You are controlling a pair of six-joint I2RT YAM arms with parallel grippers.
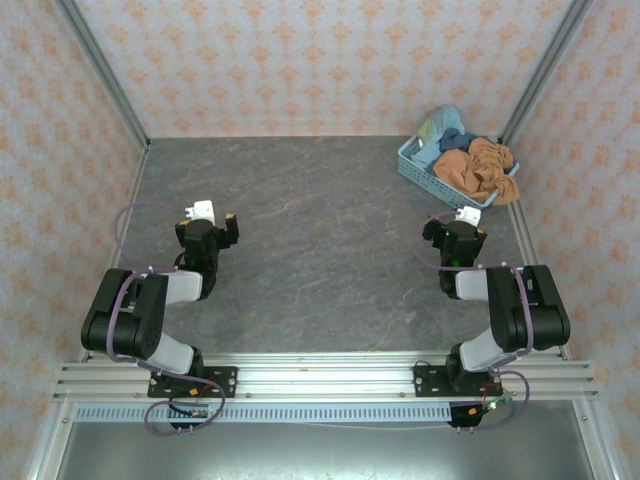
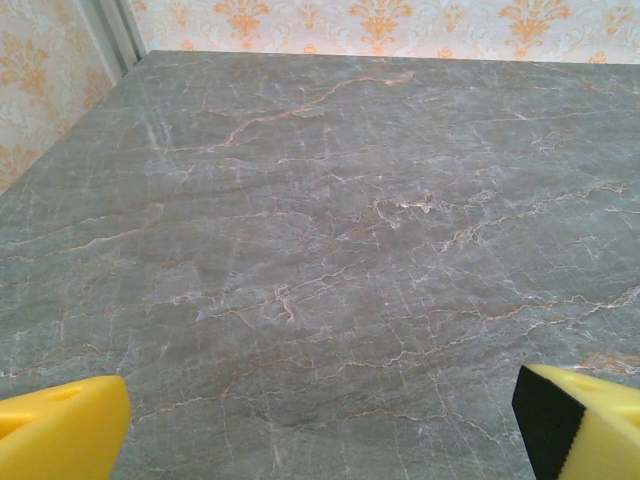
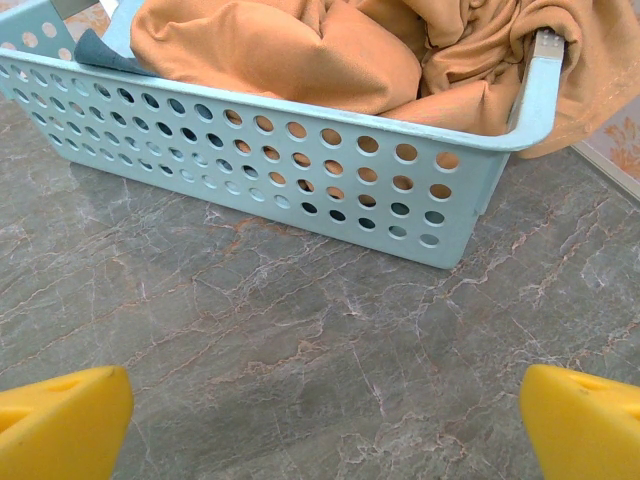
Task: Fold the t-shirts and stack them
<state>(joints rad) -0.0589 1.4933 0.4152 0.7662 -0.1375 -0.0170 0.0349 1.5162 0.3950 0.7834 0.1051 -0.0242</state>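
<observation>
The left gripper hangs spread wide and empty above the bench, towards its left edge. The right gripper, equally spread and holding nothing, faces the pale blue basket in the far right corner. The crumpled t-shirts lie heaped inside it, orange uppermost and draped over the rim.

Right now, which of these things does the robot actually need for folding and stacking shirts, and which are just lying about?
For the job:
- crumpled orange-tan cloth t-shirt
- dusty blue cloth shirt
- pale blue cloth shirt

Just there:
- light-blue perforated plastic basket, holding all three shirts
- grey marbled table
- orange-patterned wallpaper walls
</observation>
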